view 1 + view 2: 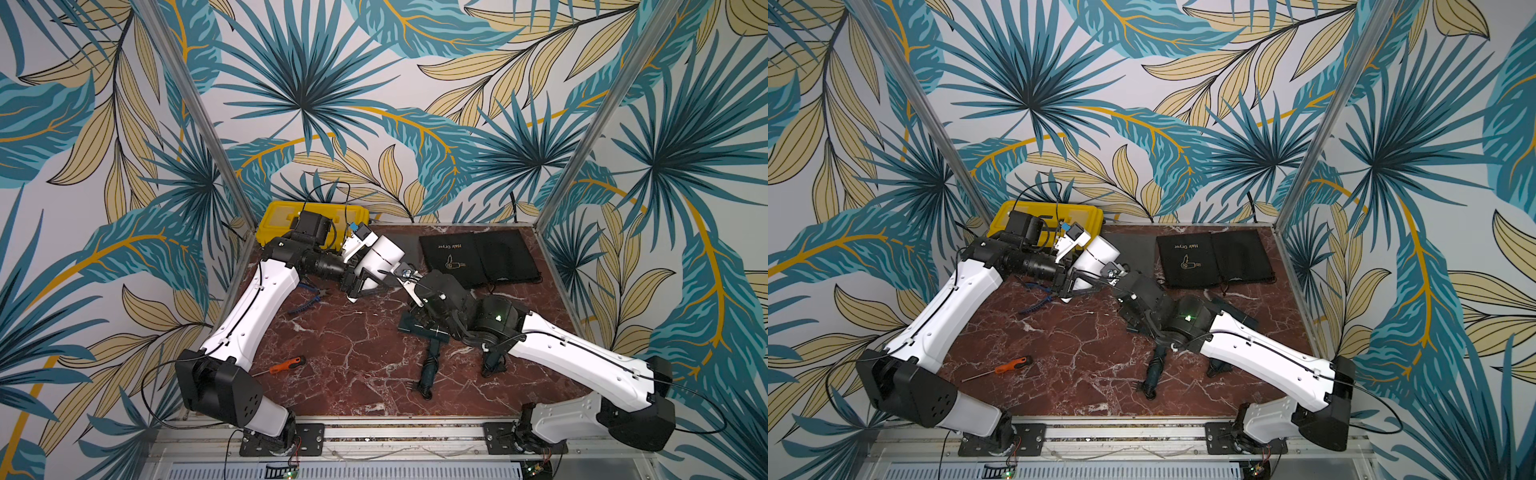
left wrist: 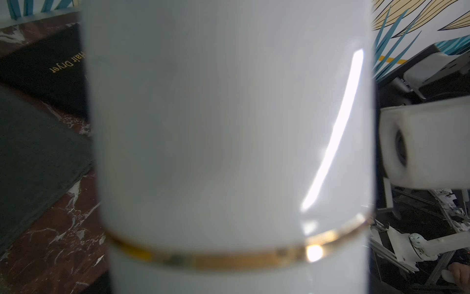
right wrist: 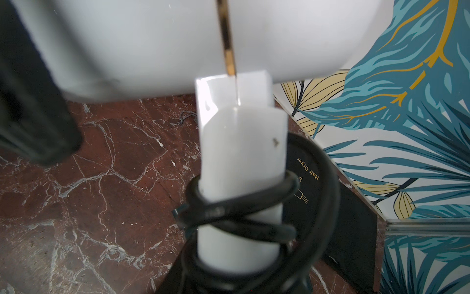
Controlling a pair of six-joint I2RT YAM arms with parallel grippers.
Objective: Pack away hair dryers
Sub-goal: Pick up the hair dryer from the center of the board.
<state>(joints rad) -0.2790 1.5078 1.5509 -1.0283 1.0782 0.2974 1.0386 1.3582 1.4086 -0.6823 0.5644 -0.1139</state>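
Note:
The white hair dryer (image 1: 386, 251) hangs in the air over the back of the table, tilted. My right gripper (image 1: 411, 282) is shut on its cord-wrapped handle (image 3: 241, 157), gripping below the cord loops. My left gripper (image 1: 365, 284) stands wide open astride the lower end of the barrel (image 2: 229, 127), which fills the left wrist view and hides the fingers. The dark teal hair dryer (image 1: 428, 365) lies on the table, its head partly under my right wrist. The black hair dryer (image 1: 1217, 368) lies mostly hidden beneath my right arm.
Two black pouches (image 1: 457, 257), the left one marked "Hair Dryer", lie side by side at the back right, with a grey pouch (image 1: 1133, 245) next to them. A yellow case (image 1: 282, 224) stands at the back left. Blue-handled pliers (image 1: 307, 299) and an orange-handled screwdriver (image 1: 286, 365) lie on the left.

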